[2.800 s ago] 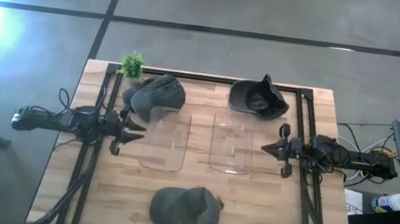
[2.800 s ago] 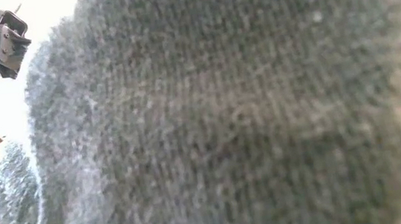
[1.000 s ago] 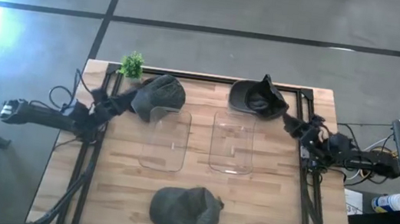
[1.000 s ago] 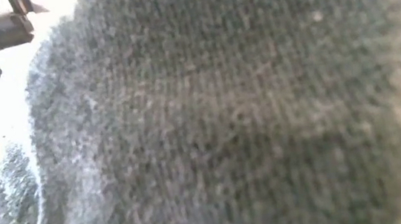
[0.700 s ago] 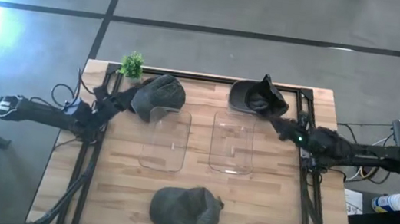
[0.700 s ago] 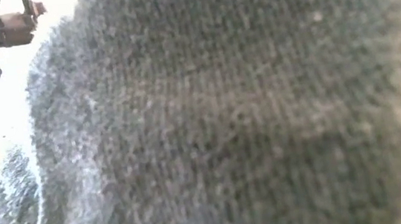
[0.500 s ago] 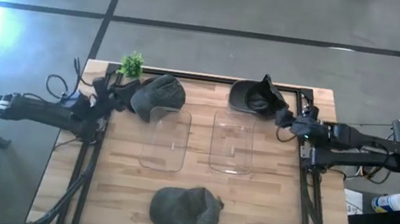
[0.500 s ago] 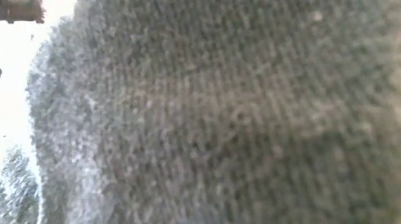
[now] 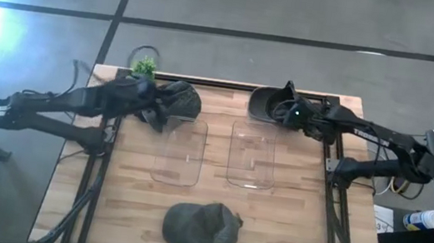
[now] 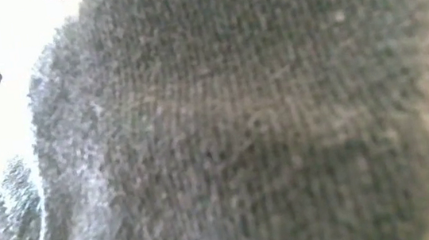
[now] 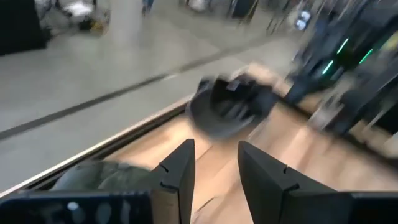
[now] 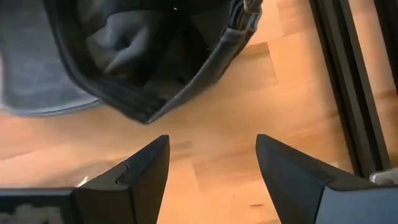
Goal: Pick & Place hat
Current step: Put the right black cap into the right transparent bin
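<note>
Black hat (image 12: 155, 56) at upper left of right wrist view before spread right gripper (image 12: 211, 163); left gripper (image 11: 214, 163) narrowly parted; low view blocked by grey cap (image 10: 264, 131).

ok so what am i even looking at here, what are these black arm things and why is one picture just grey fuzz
This is a robot with two dark arms at a wooden table, each ending in two fingers. Its job is moving hats.

The high view looks straight down. The left gripper is over a grey hat at the far left of the table. The right gripper is at a black hat at the far right. Two clear trays lie in the middle, a third hat sits near the front edge, and a small green plant stands in the far left corner.

The fuzzy picture comes from a table-height camera; a hat's knitted fabric fills nearly all of it.

The other two come from cameras on the wrists, looking past each arm's own fingers. Both pairs are open; nothing is held.
</note>
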You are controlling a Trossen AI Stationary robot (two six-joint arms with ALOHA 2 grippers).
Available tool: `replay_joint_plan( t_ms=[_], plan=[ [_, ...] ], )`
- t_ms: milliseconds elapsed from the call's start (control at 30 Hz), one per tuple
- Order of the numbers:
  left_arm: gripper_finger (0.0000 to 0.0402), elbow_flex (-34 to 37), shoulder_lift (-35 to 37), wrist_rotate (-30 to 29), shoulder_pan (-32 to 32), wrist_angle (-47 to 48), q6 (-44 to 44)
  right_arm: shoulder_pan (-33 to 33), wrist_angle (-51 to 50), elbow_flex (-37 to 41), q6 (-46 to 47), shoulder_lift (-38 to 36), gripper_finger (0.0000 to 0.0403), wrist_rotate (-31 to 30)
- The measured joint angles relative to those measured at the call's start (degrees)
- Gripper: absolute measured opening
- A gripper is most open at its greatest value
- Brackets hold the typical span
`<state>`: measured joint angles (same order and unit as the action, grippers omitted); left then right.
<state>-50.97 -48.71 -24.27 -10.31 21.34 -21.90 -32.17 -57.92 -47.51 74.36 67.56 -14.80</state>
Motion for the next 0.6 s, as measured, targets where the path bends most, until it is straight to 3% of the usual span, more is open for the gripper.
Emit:
replay_joint_plan(
  t_ms=[233,467,600],
  plan=[
    [0.0115,-2.10,-3.99,5.45,-3.86,1.99,5.62,-2.98,7.95,0.11,2.78,3.65,0.0233,-3.19],
    [0.0115,-3.22,-7.28,7.38,-6.35,1.38,12.63,-6.35,10.22,0.85,3.28,9.15,0.0233,-2.92],
    [0.0115,-4.20,-9.26,8.59,-7.20,2.05,14.60,-6.69,10.14,0.21,0.19,10.46,0.0233,0.19]
  ],
)
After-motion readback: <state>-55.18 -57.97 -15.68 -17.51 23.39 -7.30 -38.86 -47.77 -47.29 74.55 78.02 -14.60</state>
